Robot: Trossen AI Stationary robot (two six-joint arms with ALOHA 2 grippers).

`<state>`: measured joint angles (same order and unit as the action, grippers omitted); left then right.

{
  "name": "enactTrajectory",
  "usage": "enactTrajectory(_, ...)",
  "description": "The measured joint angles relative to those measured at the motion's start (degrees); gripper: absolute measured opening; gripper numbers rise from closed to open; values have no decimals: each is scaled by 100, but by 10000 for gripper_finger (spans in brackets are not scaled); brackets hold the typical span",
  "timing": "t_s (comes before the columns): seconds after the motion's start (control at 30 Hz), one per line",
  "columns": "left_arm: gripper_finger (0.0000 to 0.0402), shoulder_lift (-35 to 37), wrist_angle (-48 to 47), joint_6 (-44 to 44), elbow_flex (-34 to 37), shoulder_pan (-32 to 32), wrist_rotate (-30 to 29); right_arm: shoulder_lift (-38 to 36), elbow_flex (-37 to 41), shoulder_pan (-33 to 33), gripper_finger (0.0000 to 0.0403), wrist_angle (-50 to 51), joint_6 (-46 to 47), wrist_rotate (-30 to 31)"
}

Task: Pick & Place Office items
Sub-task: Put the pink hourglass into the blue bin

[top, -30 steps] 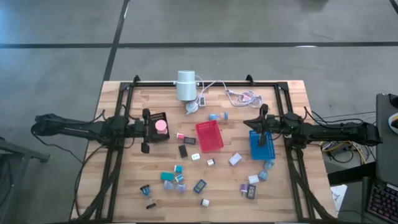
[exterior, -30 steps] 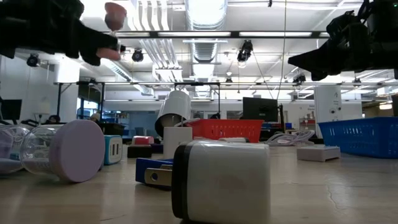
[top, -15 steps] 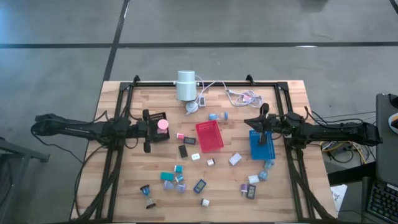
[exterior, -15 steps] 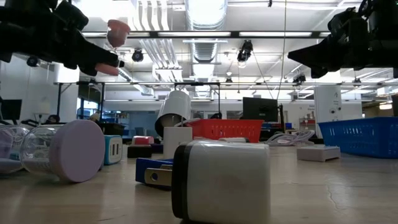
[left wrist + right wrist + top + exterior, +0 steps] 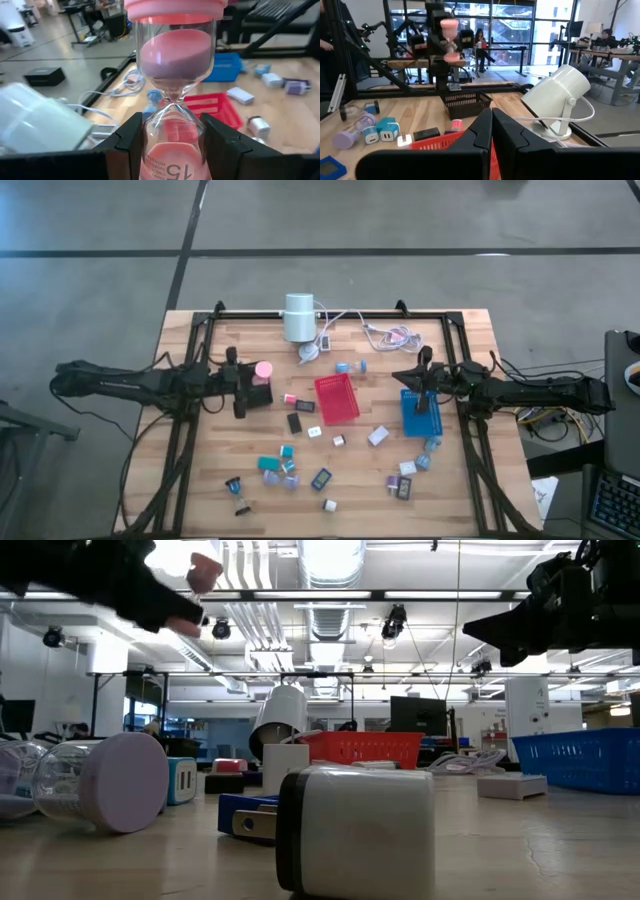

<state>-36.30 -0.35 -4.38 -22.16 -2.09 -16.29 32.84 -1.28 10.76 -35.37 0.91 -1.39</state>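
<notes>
Wooden tabletop carries scattered items. Left gripper [image 5: 172,145] is clamped on the lower bulb of a pink-capped glass hourglass [image 5: 263,369], long axis across the jaws, held above the black mesh tray [image 5: 254,393]; right gripper [image 5: 492,131], pressed together, waits over the blue tray [image 5: 420,413].

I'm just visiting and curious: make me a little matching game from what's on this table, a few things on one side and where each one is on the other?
Things:
1. pink sand timer
2. red tray
3. blue tray
4. white cylinder

Places:
A. under the right end effector
B. middle of the table
C. far edge of the table, with cables beside it
D. held in the left end effector

Pairs: 1-D, 2-B, 3-A, 4-C
</notes>
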Motion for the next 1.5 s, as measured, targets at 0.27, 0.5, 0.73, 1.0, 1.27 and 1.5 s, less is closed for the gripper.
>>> enactTrajectory(0.27,151,-1558,-2092,-251,-2320,0,-1283,0,0,0,8,9,-2,-17)
enactTrajectory(0.5,151,-3165,-3269,-825,-4104,-2,-1377,0,0,0,8,33,0,-15)
enactTrajectory(0.73,151,-4576,-4720,-955,-5941,-2,-1376,0,0,0,8,-70,14,-13)
enactTrajectory(1.0,151,-5976,-5630,-1224,-7622,-7,-1121,0,0,0,8,-221,-250,-9)
enactTrajectory(1.27,151,-6920,-5543,-1560,-7977,-2,-923,0,0,0,9,-388,-668,-13)
enactTrajectory(1.5,152,-7433,-5524,-1620,-8122,-7,-923,27,-178,-73,49,-385,-1025,-372)
